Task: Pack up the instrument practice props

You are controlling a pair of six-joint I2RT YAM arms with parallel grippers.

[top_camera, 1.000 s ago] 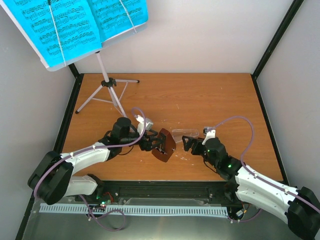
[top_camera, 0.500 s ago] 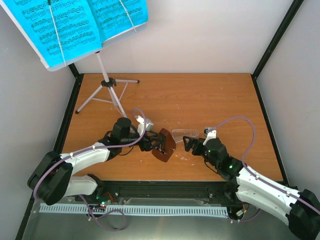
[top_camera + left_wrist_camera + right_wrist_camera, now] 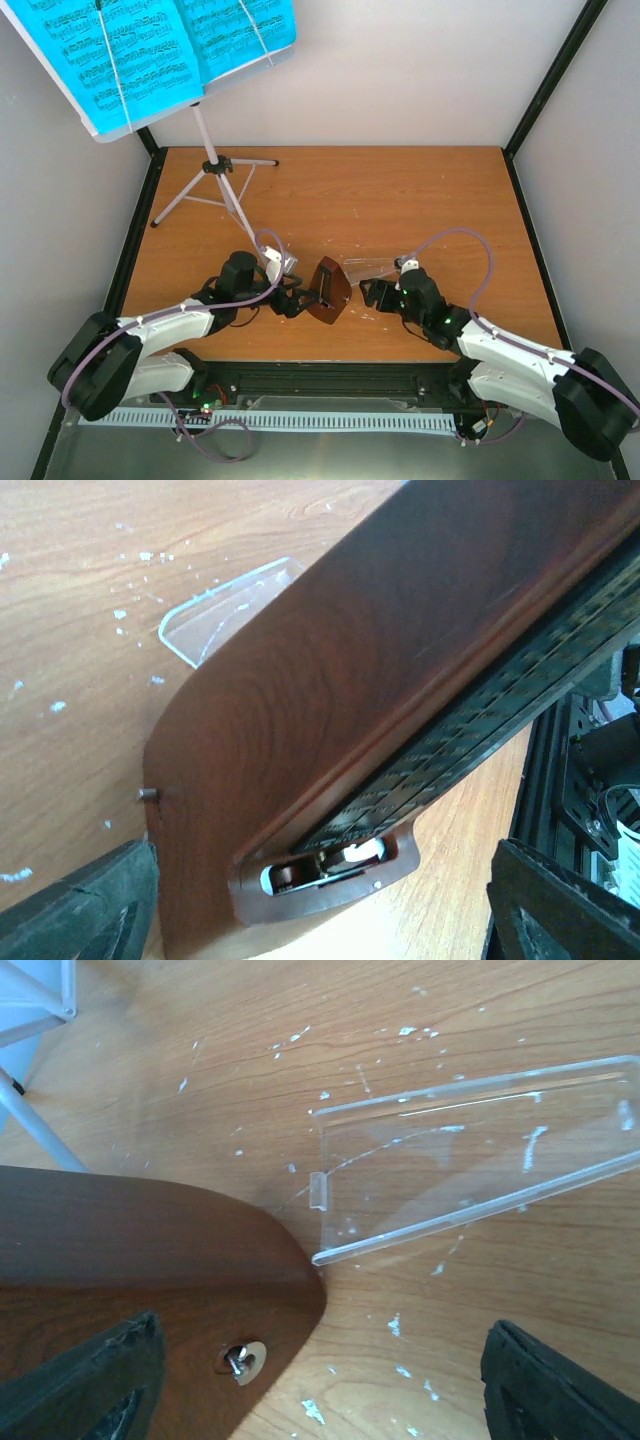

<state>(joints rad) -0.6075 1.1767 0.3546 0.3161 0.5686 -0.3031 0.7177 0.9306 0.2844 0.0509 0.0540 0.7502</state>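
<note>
The left gripper sits near the table's middle with the metronome between its 2 fingers. The metronome is glossy brown wood-grain with rounded edges, a dark ribbed face along 1 side and a small screw in its shell. It lies tipped over, long axis roughly near to far; which end is the top cannot be told. The jaws are spread wide and not clamped: 1 finger is just beside the wood, the other apart. The clear cover lies flat just right of the metronome. The right gripper hovers there, spread wide, holding nothing. Far left, the stand is upright, carrying cyan pages.
</note>
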